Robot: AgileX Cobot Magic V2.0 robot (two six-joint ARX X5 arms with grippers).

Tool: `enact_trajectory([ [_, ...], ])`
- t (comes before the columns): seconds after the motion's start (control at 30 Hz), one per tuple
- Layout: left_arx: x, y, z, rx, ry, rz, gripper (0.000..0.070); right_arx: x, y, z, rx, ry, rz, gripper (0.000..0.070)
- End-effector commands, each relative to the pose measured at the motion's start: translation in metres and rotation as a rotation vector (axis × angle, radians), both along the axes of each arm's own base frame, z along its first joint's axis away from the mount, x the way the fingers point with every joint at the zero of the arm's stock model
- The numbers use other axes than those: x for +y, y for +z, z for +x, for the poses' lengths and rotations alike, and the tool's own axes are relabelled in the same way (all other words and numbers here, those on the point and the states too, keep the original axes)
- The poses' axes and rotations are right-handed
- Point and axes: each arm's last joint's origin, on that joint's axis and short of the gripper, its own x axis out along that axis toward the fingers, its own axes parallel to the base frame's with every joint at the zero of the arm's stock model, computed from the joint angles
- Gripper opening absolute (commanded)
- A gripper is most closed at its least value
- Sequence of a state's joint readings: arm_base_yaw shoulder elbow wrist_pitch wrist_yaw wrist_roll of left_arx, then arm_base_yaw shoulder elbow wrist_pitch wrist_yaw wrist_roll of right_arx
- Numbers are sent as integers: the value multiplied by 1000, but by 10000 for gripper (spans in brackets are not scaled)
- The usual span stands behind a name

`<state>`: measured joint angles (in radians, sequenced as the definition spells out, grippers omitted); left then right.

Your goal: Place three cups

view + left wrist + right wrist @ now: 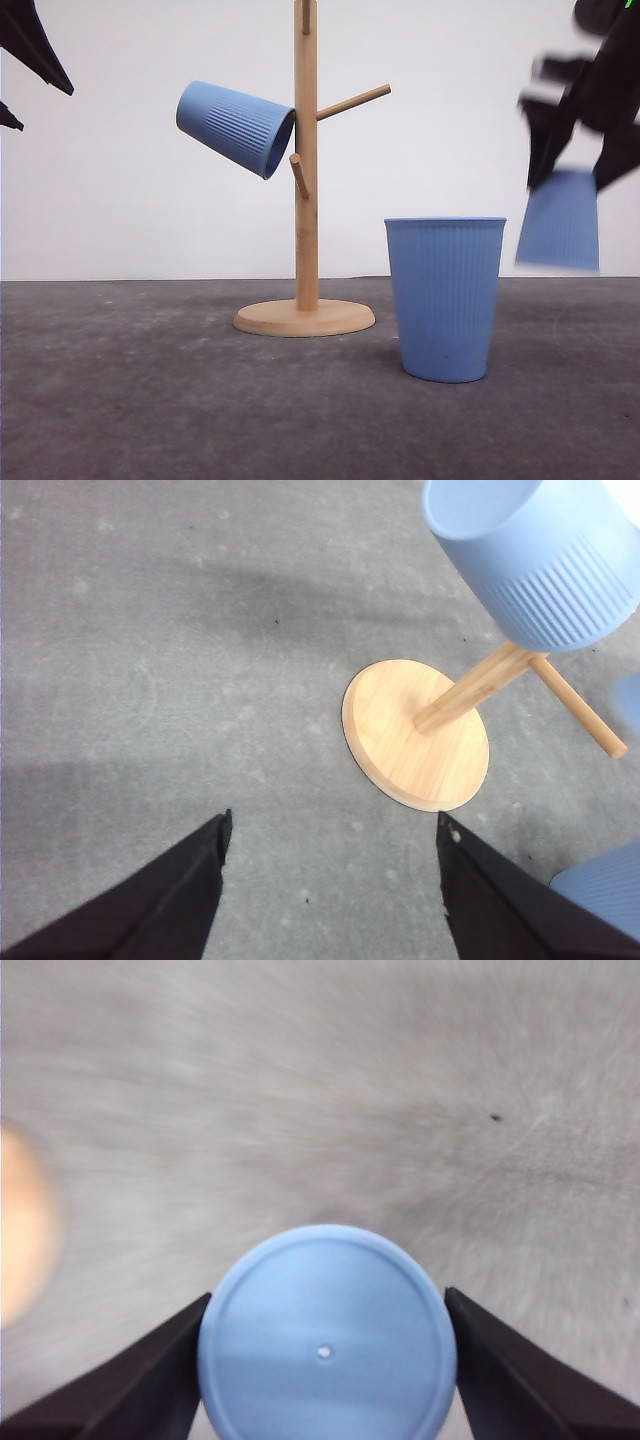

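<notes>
The grey bench [120, 400] carries a wooden cup tree [306, 200], an upright post on a round base with pegs slanting up from it. Judging by this rack, placing the cups means hanging each one mouth-first on a peg.

The standing cup [445, 298] is the largest-looking cup in the front view: it sits upright on the bench, mouth up, just to the right of the rack's base and nearer the camera. Nothing grips it, so it looks like the last one left to place.

The hung cup [235, 127] is already done: it sits tilted on a peg on the left side of the post, mouth against the post and base pointing up and away. The left wrist view shows the same cup [535, 560] above the round base.

The carried cup [560, 220] is in the air at the far right, blurred, base up, well clear of the bench. The right pincer [570, 180] has it clamped; in the right wrist view the flat round base [328, 1335] fills the gap between the two dark fingers [130, 1380]. It appears to be mid-carry, with the long peg on the right of the post free for it.

The left pincer [330, 825] hangs over the bench near the rack with its jaws wide and nothing between them.

So, as I judge it: one placed, one in transit, one waiting.
</notes>
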<state>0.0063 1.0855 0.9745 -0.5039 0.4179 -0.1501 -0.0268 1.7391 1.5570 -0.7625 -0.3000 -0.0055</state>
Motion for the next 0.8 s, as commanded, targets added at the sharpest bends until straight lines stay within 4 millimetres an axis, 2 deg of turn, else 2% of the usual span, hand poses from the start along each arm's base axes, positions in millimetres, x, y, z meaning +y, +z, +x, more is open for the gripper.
enact_trajectory([
  [0.0, 0, 2, 2, -14, 0, 0, 389, -2, 20, -9, -57, 28, 40, 341],
  [0.17, 0, 4, 3, -33, 0, 0, 389, -4, 55, -43, -208, 85, 122, 341],
  [0.33, 0, 4, 3, -36, -1, 1, 389, 1, 65, -68, -358, 139, 315, 341],
  [0.43, 0, 4, 3, -36, 0, 1, 389, 5, 65, -68, -377, 186, 439, 343],
  [0.77, 0, 4, 3, -35, -1, 1, 389, 16, 80, -55, -480, 206, 585, 348],
])
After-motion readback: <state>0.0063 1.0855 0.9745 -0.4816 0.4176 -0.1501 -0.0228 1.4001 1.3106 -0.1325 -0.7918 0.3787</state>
